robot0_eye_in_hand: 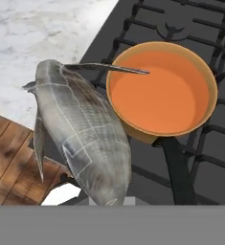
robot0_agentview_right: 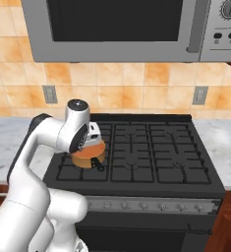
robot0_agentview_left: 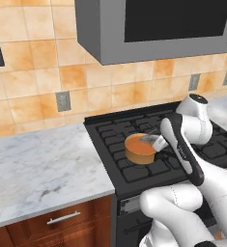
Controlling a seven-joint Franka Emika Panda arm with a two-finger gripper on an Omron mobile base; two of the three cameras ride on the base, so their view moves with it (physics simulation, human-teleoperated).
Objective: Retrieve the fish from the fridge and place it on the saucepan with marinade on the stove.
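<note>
The white arm reaches forward and bends down over the front left corner of the black stove, its wrist tipped so the claw hangs just above the saucepan. The claw is shut on the fish, a slim grey-brown body with dark marks and thin fins, which fills the near side of the hand view and lies lengthwise below the fingers. One long thin fin crosses the near rim of the pan; the rest of the body sits off to the side of it, over the stove's edge and the marble surface.

The saucepan is round and copper-orange, standing on the iron grates with its short black handle pointing toward the front of the stove. The marinade inside is a smooth orange layer. From the right base view, the wrist covers only the back of the pan, leaving its front side showing. A grey microwave hangs above the stove against the tan tiled wall.
</note>
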